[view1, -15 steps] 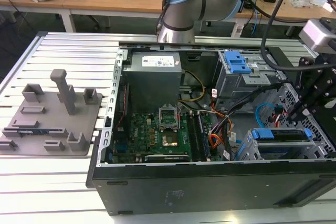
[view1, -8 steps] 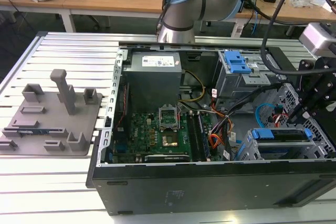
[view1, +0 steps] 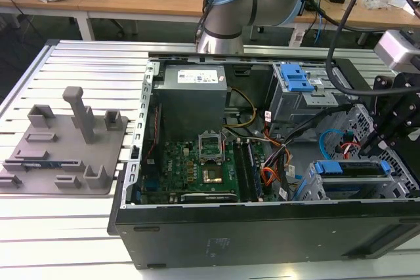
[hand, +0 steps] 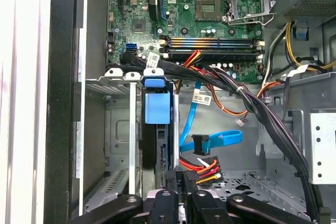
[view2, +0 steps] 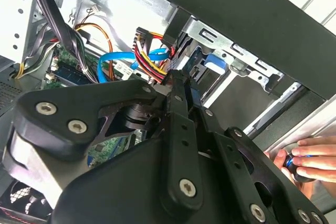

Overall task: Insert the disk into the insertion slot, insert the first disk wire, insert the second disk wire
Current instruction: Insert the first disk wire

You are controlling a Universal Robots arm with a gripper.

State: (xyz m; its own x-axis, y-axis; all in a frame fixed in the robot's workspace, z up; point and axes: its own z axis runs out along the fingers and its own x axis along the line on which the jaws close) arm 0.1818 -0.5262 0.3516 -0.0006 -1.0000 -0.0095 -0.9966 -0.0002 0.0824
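Note:
The disk (view1: 351,170), edged by its blue carrier (hand: 156,106), sits inside the grey perforated insertion slot (view1: 312,188) at the case's front corner on the exterior view's right. My gripper (hand: 182,180) hangs just behind the disk's rear edge. Its fingers (view2: 177,85) are closed together on the black plug of the first disk wire (hand: 206,168), a red, orange and black bundle. The second disk wire (hand: 218,140), a flat light-blue cable with a dark plug, loops free just beyond it, touching nothing of the gripper.
A taller grey cage with a blue clip (view1: 295,78) stands behind the bay. Thick black cable bundles (hand: 247,100) cross above the bay toward the motherboard (view1: 197,159). A person's hand (view2: 310,158) rests outside the case wall. A grey fixture plate (view1: 62,142) lies on the exterior view's left.

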